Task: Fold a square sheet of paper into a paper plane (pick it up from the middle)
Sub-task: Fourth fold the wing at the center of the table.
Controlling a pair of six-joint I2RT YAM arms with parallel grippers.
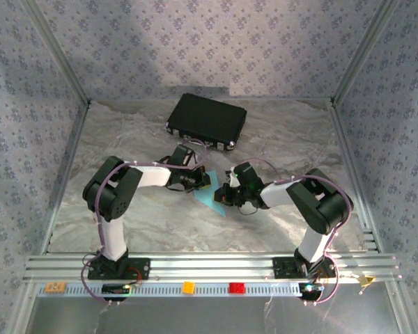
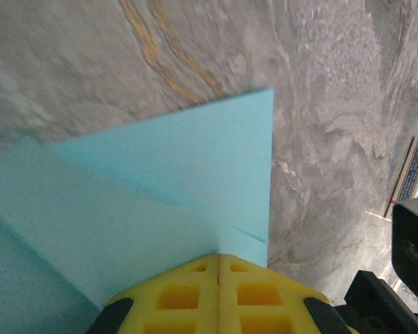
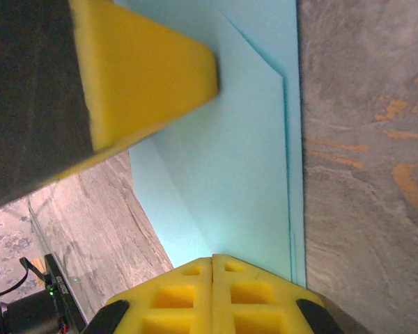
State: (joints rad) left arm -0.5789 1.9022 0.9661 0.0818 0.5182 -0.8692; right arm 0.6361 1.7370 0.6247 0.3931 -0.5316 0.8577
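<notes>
**Blue paper (image 1: 210, 200) with two closed grippers on it**

The left gripper (image 2: 218, 259) is closed. Its yellow pads (image 2: 188, 296) are pushed flat together. Its tip sits right at the paper, and a fold line runs out from it. The right gripper (image 3: 212, 260) is closed too, with its pads together and its tip at the paper's edge. I cannot tell if either one pinches the paper. From above, the two grippers are just beside each other, tips facing over the paper. The paper is folded. One layer lies on top of another, and one corner is sharp. It lies near the middle of the grey, wavy-patterned table (image 1: 125, 146), between the two arms. A black case (image 1: 206, 120) sits farther back, apart from the paper.
</notes>
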